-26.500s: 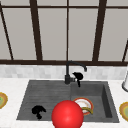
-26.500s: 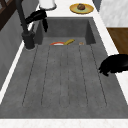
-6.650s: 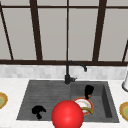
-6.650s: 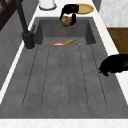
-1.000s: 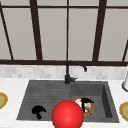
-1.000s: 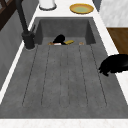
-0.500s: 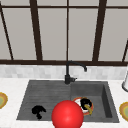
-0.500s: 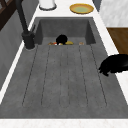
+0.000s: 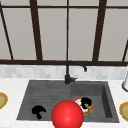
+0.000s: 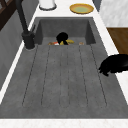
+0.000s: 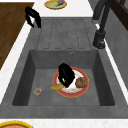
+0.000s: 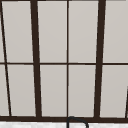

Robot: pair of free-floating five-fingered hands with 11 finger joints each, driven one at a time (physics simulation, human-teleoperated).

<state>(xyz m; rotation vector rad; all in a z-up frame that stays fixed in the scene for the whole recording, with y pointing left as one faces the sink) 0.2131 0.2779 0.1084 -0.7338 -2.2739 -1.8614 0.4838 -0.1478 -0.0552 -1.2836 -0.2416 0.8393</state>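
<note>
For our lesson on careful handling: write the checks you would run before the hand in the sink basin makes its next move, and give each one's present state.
1. Right hand is over the plate: ok.
2. Its fingers are curled round the banana: cannot tell; they are at its upper end.
3. The brown round food stays clear of the hand: ok, beside it on the plate.
4. The small round item on the basin floor is apart from the plate: ok.
5. Left hand is clear of the basin, over the drainboard: ok.

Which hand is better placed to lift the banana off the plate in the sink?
The right hand: it is down in the basin at the banana on the plate. The left hand hangs over the drainboard.
</note>
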